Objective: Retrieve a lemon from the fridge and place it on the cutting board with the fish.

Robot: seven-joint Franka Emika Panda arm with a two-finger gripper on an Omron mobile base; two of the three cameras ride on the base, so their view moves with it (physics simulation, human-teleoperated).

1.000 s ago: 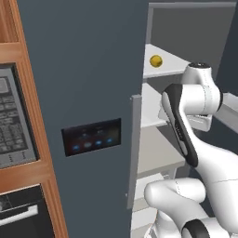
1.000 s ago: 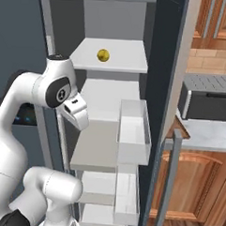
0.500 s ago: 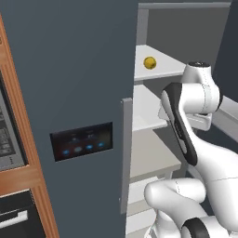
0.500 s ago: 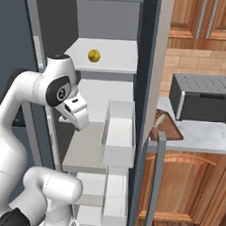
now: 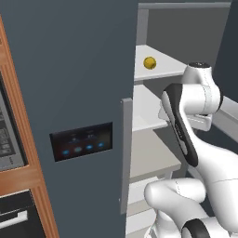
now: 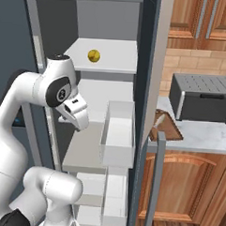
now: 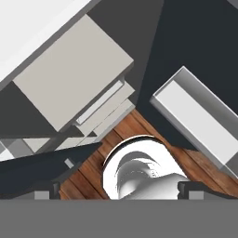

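The lemon (image 6: 94, 55) lies alone on the upper shelf (image 6: 118, 64) of the open fridge (image 5: 74, 93), at about 1 o'clock from the arm's elbow in the right base view. The gripper (image 7: 119, 189) is spread wide and empty, aimed down at the floor. It should be raised and turned toward that shelf. Room is bounded by the door bin (image 6: 117, 134) at 3 o'clock and the closed door's edge.

Matt blue-grey fridge (image 5: 83, 69) with smooth white shelves (image 6: 113, 54); glossy yellow lemon (image 6: 93, 55); wooden cabinets (image 6: 186, 189).
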